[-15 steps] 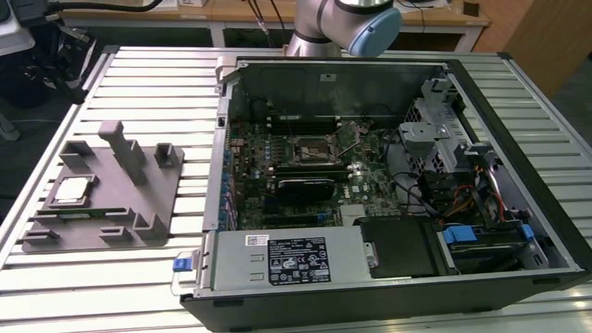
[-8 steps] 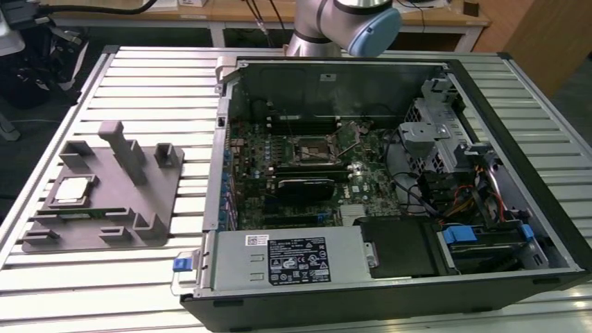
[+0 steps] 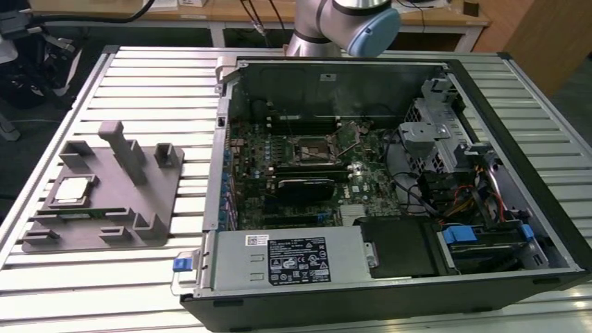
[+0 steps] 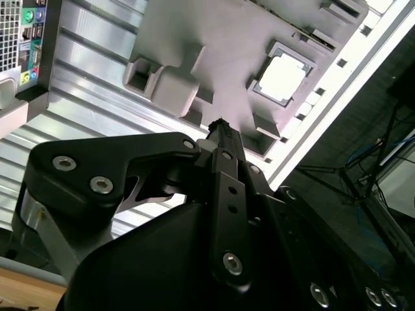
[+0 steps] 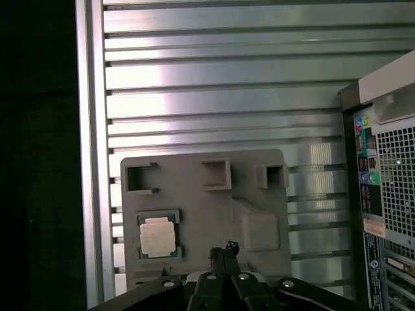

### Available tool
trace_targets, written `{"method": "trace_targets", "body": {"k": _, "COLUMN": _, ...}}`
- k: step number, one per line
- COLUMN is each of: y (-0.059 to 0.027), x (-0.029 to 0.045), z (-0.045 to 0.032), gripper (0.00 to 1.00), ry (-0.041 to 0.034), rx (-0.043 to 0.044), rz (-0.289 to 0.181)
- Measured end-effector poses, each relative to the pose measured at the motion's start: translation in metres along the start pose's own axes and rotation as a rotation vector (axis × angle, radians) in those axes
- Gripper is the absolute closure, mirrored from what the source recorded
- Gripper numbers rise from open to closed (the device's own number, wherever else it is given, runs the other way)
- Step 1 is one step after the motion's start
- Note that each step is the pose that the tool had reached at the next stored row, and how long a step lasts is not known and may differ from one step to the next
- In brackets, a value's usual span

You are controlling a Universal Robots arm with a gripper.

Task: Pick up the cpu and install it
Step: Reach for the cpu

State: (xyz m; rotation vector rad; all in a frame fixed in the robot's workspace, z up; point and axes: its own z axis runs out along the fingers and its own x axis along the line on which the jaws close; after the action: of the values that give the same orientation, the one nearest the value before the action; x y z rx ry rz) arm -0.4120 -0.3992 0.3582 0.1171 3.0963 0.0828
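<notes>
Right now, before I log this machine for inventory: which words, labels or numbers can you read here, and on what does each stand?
Nothing can be read and quoted.
Black label on the power supply: print too small to read.
White sticker beside it: too small.
Rear-panel sticker on the case, in the first wrist view: too small.
The cpu top: no legible marking.

Slatted alu table: grey jig, PC case.
</notes>
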Motion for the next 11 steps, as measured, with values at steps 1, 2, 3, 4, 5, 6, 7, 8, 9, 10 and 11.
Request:
{"method": "trace_targets", "body": {"k": 1, "y": -0.0004, "x": 0.0018, "z": 0.001, "gripper": 0.89, "ry": 0.0, "rx": 0.0, "rz": 0.0}}
{"method": "trace_targets", "body": {"k": 2, "y": -0.0008, "x": 0.0034, "z": 0.002, "gripper": 0.89, "ry": 0.0, "rx": 0.0, "rz": 0.0}}
{"method": "trace_targets", "body": {"k": 3, "y": -0.0013, "x": 0.0048, "z": 0.0031, "gripper": 0.89, "ry": 0.0, "rx": 0.0, "rz": 0.0}}
{"method": "trace_targets", "body": {"k": 4, "y": -0.0018, "x": 0.0061, "z": 0.0042, "gripper": 0.89, "ry": 0.0, "rx": -0.0001, "rz": 0.0}}
{"method": "trace_targets", "body": {"k": 5, "y": -0.0023, "x": 0.0074, "z": 0.0053, "gripper": 0.89, "ry": 0.0, "rx": 0.0, "rz": 0.0}}
{"method": "trace_targets", "body": {"k": 6, "y": -0.0028, "x": 0.0087, "z": 0.0062, "gripper": 0.89, "ry": 0.0001, "rx": 0.0, "rz": 0.0}}
{"method": "trace_targets", "body": {"k": 7, "y": -0.0034, "x": 0.0098, "z": 0.0072, "gripper": 0.89, "ry": 0.0, "rx": -0.0001, "rz": 0.0}}
{"method": "trace_targets", "body": {"k": 8, "y": -0.0042, "x": 0.0109, "z": 0.0081, "gripper": 0.89, "ry": 0.0, "rx": -0.0001, "rz": 0.0}}
{"method": "trace_targets", "body": {"k": 9, "y": -0.0049, "x": 0.0118, "z": 0.0091, "gripper": 0.89, "ry": 0.0, "rx": -0.0001, "rz": 0.0}}
{"method": "trace_targets", "body": {"k": 10, "y": -0.0056, "x": 0.0125, "z": 0.01, "gripper": 0.89, "ry": -0.0001, "rx": -0.0001, "rz": 0.0}}
{"method": "trace_targets", "body": {"k": 11, "y": -0.0064, "x": 0.0129, "z": 0.011, "gripper": 0.89, "ry": -0.0001, "rx": -0.0001, "rz": 0.0}}
